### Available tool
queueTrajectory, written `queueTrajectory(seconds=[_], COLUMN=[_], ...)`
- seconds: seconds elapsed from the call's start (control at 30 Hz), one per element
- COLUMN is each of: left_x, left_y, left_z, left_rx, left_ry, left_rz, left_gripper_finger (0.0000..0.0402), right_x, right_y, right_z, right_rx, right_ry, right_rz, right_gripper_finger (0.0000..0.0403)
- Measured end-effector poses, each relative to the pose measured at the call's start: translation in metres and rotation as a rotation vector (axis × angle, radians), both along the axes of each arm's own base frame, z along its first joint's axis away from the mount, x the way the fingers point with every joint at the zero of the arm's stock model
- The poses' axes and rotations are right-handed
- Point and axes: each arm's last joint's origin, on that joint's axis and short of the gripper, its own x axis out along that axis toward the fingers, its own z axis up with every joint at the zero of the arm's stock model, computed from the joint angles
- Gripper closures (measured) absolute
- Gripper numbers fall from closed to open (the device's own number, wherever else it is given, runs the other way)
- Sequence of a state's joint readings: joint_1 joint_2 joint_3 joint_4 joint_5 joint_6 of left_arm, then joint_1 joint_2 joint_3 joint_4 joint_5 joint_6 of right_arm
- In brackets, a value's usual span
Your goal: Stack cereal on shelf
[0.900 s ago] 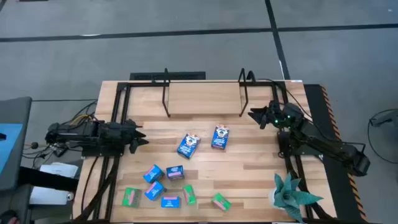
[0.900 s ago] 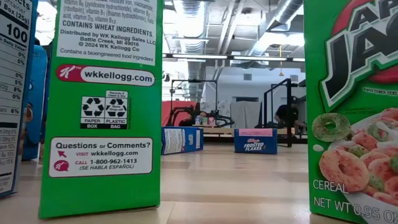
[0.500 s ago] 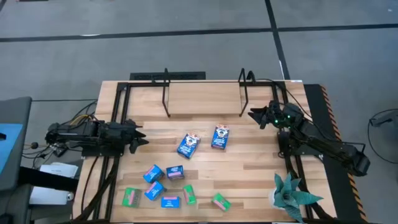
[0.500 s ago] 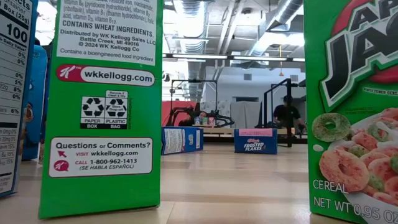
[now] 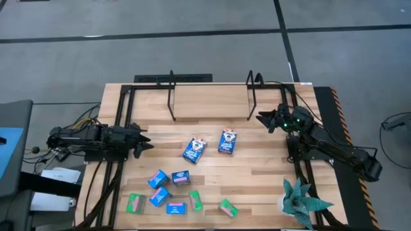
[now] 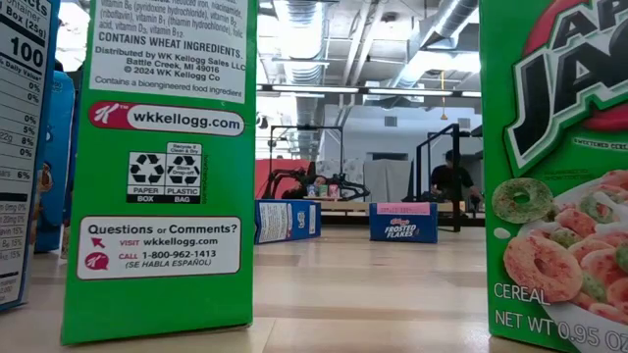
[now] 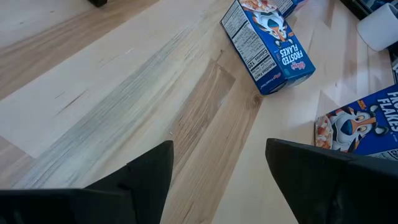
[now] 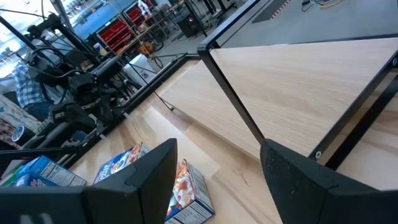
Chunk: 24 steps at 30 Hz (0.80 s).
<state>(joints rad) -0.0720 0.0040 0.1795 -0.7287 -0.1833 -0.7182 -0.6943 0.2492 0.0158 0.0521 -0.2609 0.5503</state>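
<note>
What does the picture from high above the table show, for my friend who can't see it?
Nine small cereal boxes lie scattered on a wooden table, and the shelf at the far edge holds none. The left gripper and right gripper wait at the sides, jaws open, holding nothing. A green plant sits near the right corner.

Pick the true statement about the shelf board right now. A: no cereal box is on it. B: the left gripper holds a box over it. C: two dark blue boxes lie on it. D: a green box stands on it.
A: in the high view the shelf carries no box; the two dark blue boxes lie on the tabletop in front of it.
</note>
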Motion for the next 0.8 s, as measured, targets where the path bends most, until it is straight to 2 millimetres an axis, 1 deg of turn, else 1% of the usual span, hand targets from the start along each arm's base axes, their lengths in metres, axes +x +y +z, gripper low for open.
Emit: queueTrajectory(seconds=[0.43,0.6,0.67,0.8], left_x=[0.0000,0.0005,0.0008,0.0008], left_y=[0.0001,0.0021,0.0025,0.0025], left_z=[0.0000,0.0013,0.0024,0.0023], left_rx=[0.002,0.021,-0.036,-0.205], left_ry=[0.000,-0.020,-0.043,-0.075], left_rz=[0.004,0.074,0.127,0.226], left_gripper_finger=[0.0156,0.0156,0.0156,0.0156], right_x=[0.0000,0.0000,0.0000,0.0000], right_y=[0.0000,0.0000,0.0000,0.0000], right_z=[0.0000,0.0000,-0.0001,-0.0001], right_rx=[0.000,0.000,0.000,0.000], right_ry=[0.000,0.000,0.000,0.000], right_rz=[0.000,0.000,0.000,0.000], right_gripper_finger=[0.0147,0.0147,0.0147,0.0147])
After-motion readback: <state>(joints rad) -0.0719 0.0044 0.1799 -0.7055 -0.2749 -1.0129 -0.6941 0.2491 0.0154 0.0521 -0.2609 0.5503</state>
